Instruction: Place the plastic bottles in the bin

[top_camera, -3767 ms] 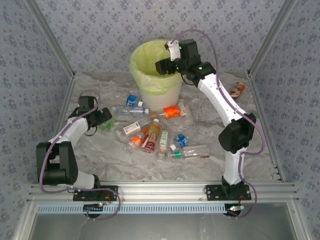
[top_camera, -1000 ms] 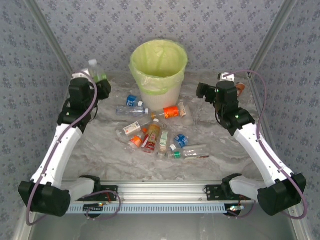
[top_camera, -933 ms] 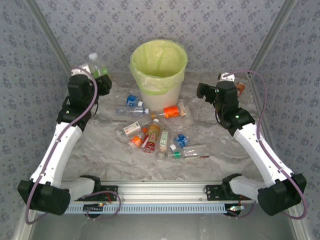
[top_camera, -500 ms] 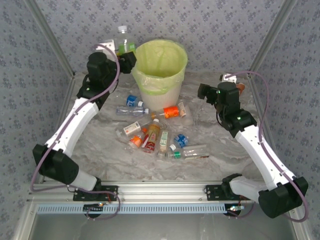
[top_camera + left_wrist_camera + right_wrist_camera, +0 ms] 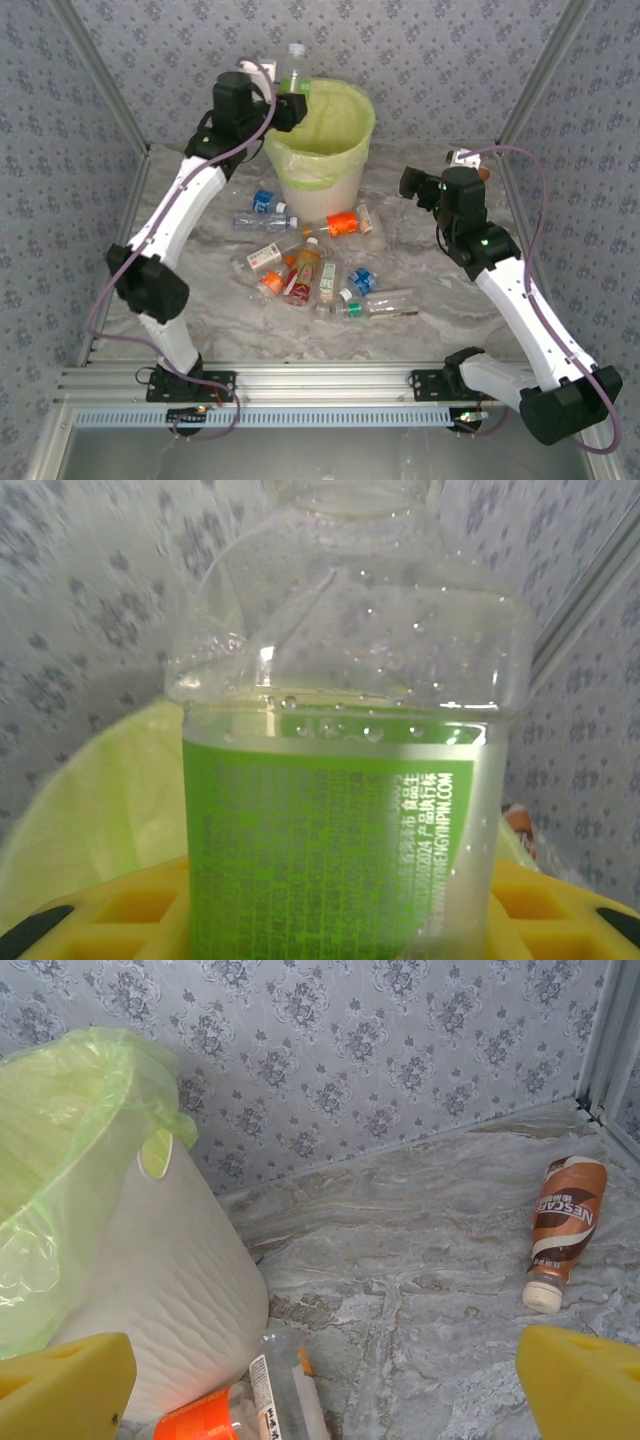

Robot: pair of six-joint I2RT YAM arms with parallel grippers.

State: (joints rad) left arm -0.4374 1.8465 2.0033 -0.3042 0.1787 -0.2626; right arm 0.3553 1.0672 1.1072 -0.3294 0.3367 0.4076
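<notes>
The left gripper (image 5: 287, 103), clamped on a clear green-labelled bottle (image 5: 335, 820), has swung from beside the bin (image 5: 322, 190) up to its left rim, and the bottle now stands upright over that edge. The right gripper (image 5: 410, 182) has hardly shifted and hovers right of the bin, jaws spread wide and holding nothing. The other bottles (image 5: 308, 270) lie unmoved in front of the bin

Left tool (image 5: 291, 98) raised high, clamped; right tool (image 5: 408, 181) lower, spread wide.
</notes>
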